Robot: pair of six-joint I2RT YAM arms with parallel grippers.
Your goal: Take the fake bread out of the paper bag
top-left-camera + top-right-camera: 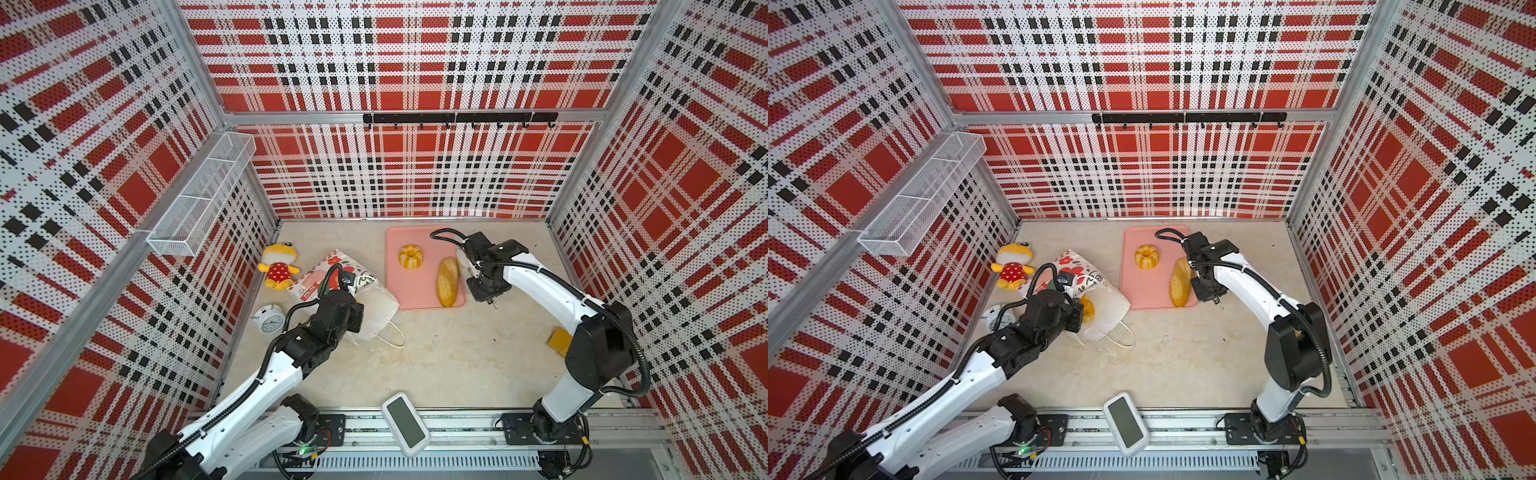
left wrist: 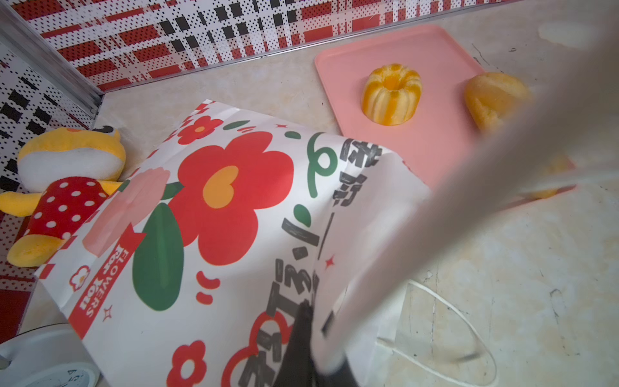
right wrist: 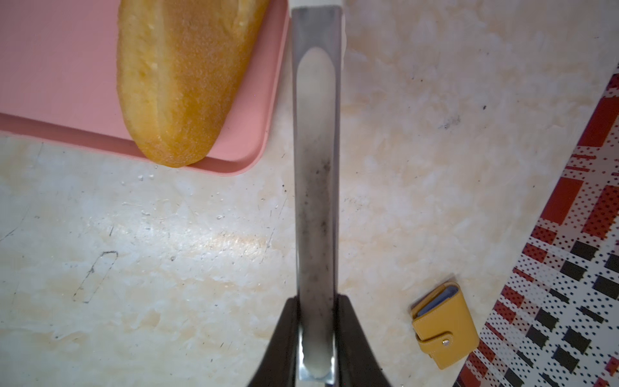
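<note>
On pink tray [image 1: 409,291]: ring cake [image 1: 410,257], long loaf [image 1: 447,281]. Bread [image 1: 1087,309] left in paper bag [image 1: 376,307]; my L claw [image 2: 316,320] pinches its rim, R claw [image 3: 316,20] closed.

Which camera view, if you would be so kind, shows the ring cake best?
The left wrist view: the ring cake appears close, whole and unobstructed on the pink tray. Both top views show it whole but small; the right wrist view misses it.
</note>
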